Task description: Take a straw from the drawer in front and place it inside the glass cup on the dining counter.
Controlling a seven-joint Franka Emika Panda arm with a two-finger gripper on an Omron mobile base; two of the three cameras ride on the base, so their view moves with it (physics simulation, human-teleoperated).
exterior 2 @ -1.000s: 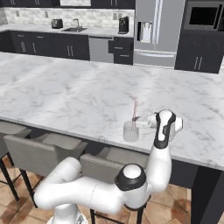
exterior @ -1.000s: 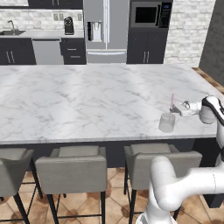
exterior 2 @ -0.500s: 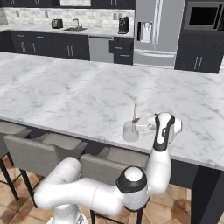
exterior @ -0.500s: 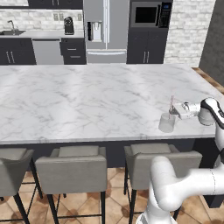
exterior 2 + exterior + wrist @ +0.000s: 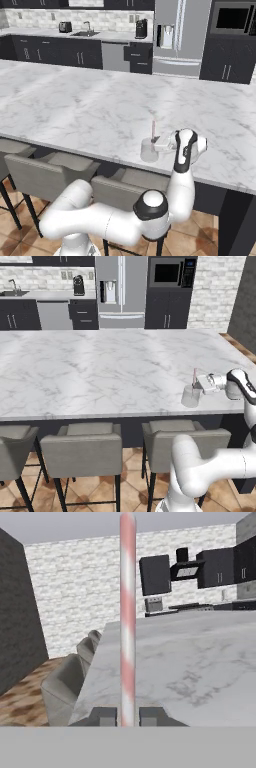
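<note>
Your hand (image 5: 201, 383) sits level at the near right edge of the marble desk (image 5: 100, 371), fingers slightly open around the straw (image 5: 194, 376), which stands upright between them. From the hand camera you see the straw (image 5: 127, 612) as a pink-and-white column rising from between the two dark fingertips (image 5: 102, 716). Its lower end goes down into the glass cup (image 5: 190, 396), which stands on the desk just beside the hand, close to the front edge. From the right base camera the hand (image 5: 158, 143) touches or nearly touches the rim of the cup (image 5: 149, 150), with the straw (image 5: 153, 128) sticking up above it; you cannot tell how deep the tip reaches.

The desk around the cup is bare marble. Grey bar stools (image 5: 82, 448) line the front edge below it, one right under the cup. Across the room stand the steel refrigerator (image 5: 120, 291), the microwave (image 5: 170, 273), a coffee machine (image 5: 78, 285) and a sink (image 5: 85, 33) on the back worktop, all well apart from your hand.
</note>
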